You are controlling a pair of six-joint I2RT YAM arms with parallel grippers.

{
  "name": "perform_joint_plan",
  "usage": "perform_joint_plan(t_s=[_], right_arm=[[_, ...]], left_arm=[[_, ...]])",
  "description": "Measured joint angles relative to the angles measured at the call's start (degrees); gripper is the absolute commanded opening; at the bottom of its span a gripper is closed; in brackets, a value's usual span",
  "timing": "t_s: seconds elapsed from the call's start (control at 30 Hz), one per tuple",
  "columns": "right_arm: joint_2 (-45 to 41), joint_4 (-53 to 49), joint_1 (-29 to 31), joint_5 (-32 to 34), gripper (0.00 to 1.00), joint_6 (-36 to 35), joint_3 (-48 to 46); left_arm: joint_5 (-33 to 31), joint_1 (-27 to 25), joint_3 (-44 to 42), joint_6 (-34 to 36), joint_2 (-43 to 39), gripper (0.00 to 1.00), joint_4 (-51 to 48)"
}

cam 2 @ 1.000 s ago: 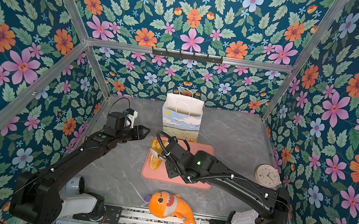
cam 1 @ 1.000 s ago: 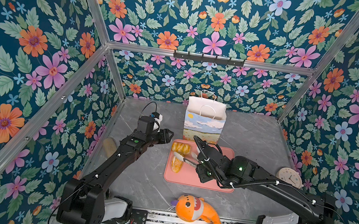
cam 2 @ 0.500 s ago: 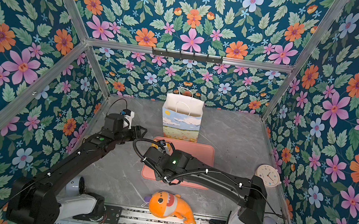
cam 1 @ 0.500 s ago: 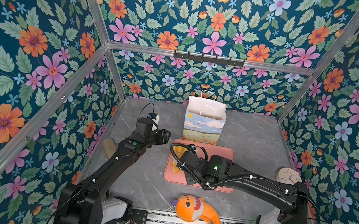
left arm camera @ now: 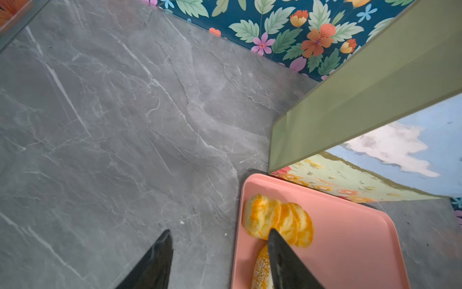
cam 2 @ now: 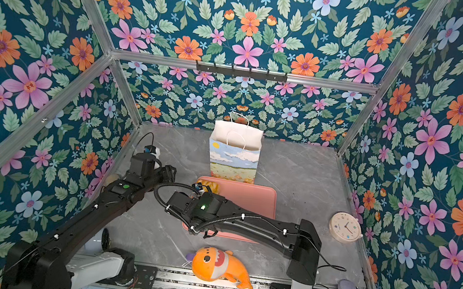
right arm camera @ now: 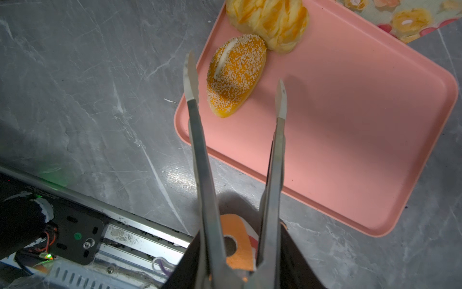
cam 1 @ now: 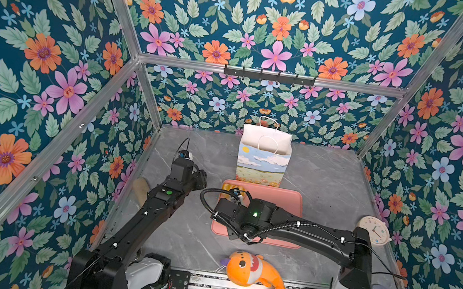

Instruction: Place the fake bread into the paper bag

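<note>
two pastries (right arm camera: pixel 236 75), tray (right arm camera: pixel 350 112), tongs (right arm camera: pixel 202 165), plush fish (cam 1: pixel 252 272)

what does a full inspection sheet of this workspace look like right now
surface: grey marble tabletop, no spills seen
job's things: sesame roll and ridged croissant on pink tray; paper bag upright at its far edge, mouth open
clutter: orange plush fish, clock, tan block
grippers: left claw open, empty, at the tray's corner; right claw shut on metal tongs, tips apart, flanking the sesame roll
cables: black conduit loops off right wrist
surroundings: floral walls, aluminium frame, hook rail
</note>
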Motion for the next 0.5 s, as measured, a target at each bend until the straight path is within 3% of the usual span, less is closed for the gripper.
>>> perform_joint_plan(t_s=[0.5], right_arm=[[7.65,-6.38,1.18,2.27,0.37,1.92,8.98]], left_arm=[[-0.96,1.05,-2.36,0.09,-0.81,0.62,0.26]])
